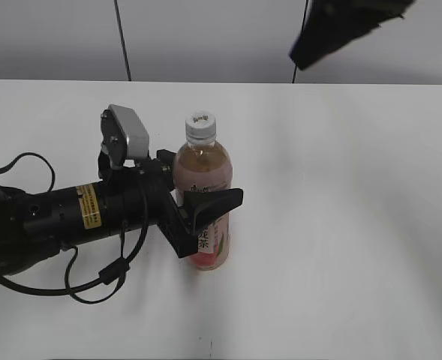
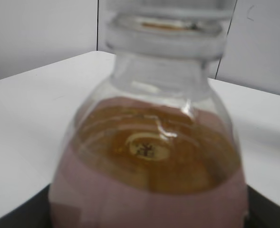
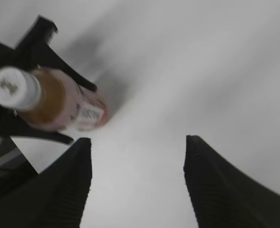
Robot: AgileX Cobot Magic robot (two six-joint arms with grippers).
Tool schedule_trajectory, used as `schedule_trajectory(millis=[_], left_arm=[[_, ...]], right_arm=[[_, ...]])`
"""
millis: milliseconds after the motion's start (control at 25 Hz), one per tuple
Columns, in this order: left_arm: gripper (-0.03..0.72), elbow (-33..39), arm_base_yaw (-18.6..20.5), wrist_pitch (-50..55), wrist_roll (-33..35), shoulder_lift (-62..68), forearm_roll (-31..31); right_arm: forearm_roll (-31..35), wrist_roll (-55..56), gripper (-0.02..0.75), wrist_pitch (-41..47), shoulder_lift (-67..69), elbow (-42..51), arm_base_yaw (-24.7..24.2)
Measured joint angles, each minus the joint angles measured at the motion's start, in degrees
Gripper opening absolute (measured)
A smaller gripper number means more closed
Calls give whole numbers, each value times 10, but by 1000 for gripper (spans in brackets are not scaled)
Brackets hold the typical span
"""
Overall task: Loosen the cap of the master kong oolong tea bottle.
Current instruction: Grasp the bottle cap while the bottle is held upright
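The master kong oolong tea bottle (image 1: pixel 203 196) stands upright on the white table (image 1: pixel 341 210), pinched at mid-body by the left gripper (image 1: pixel 199 204); the right gripper (image 3: pixel 137 185), fingers spread, hangs above. If that pinch is weak, twisting the cap (image 1: pixel 201 126) may spin or tip the bottle. Only the right wrist view shows the cap's top from overhead; the left wrist view shows just shoulder and neck

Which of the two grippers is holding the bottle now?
The left gripper: its black jaws clasp the master kong oolong tea bottle at mid-body. The right gripper is open and high above the table.
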Motion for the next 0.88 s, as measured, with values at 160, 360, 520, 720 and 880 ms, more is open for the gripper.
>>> schedule_trajectory(millis=[160, 360, 520, 720, 880], left_arm=[[442, 0, 0, 0, 0, 0, 0], [442, 0, 0, 0, 0, 0, 0], [442, 0, 0, 0, 0, 0, 0], [442, 0, 0, -1, 0, 1, 0], [442, 0, 0, -1, 0, 1, 0]], right_arm=[[-39, 78, 440, 7, 34, -81, 76], [-109, 190, 435, 12, 36, -106, 162], [-127, 297, 434, 14, 45, -108, 195], [-141, 346, 434, 16, 55, -92, 205], [-139, 378, 434, 17, 62, -80, 207]])
